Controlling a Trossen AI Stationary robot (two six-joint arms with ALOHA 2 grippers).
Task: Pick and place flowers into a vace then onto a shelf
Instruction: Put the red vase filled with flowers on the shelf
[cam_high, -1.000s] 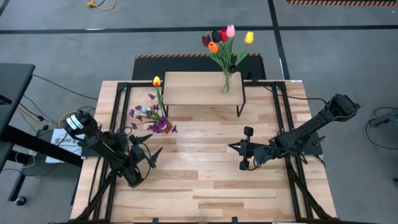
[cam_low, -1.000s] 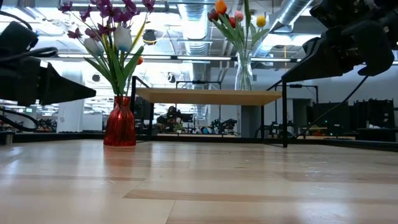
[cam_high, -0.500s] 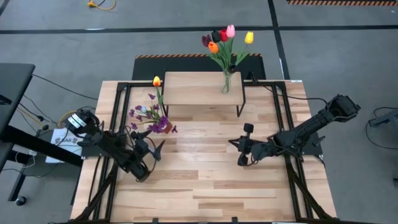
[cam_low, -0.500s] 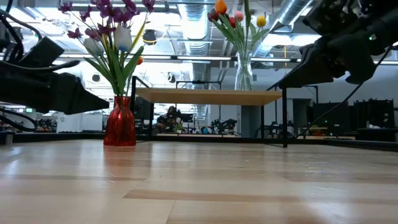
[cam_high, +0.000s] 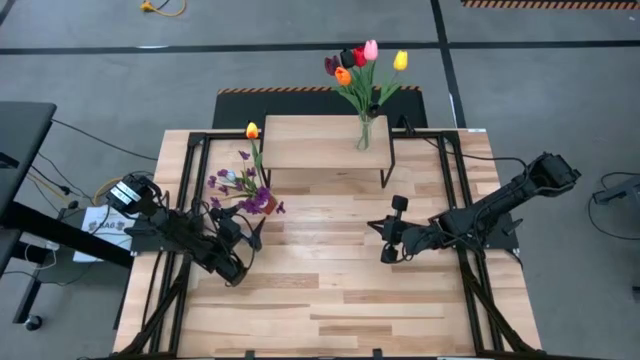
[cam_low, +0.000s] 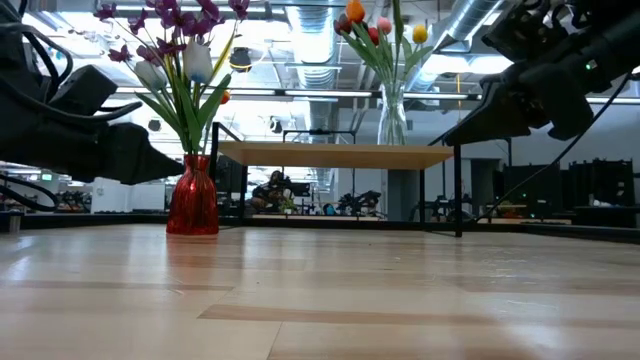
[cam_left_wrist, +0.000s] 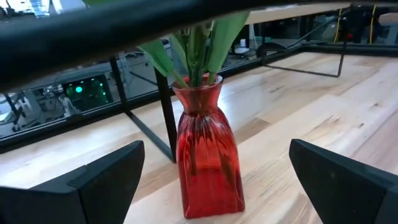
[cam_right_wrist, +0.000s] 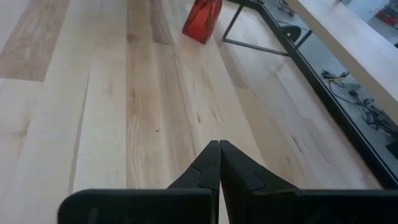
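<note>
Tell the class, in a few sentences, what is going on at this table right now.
The left gripper, jaws open, is lined up on a red vase of purple sprigs and tulips standing on the table beside the shelf. A clear vase of tulips already stands on the shelf. The right gripper hangs shut over bare table, holding nothing.

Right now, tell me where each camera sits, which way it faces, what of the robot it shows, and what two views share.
High: overhead, straight down; both arms, shelf, table.
Low: table height, level toward the room; both arms enter from the sides.
Left wrist: faces the red vase; open left gripper straddles it.
Right wrist: looks down along the table; shut right gripper.
Shared: both wrist views show the red vase.
</note>
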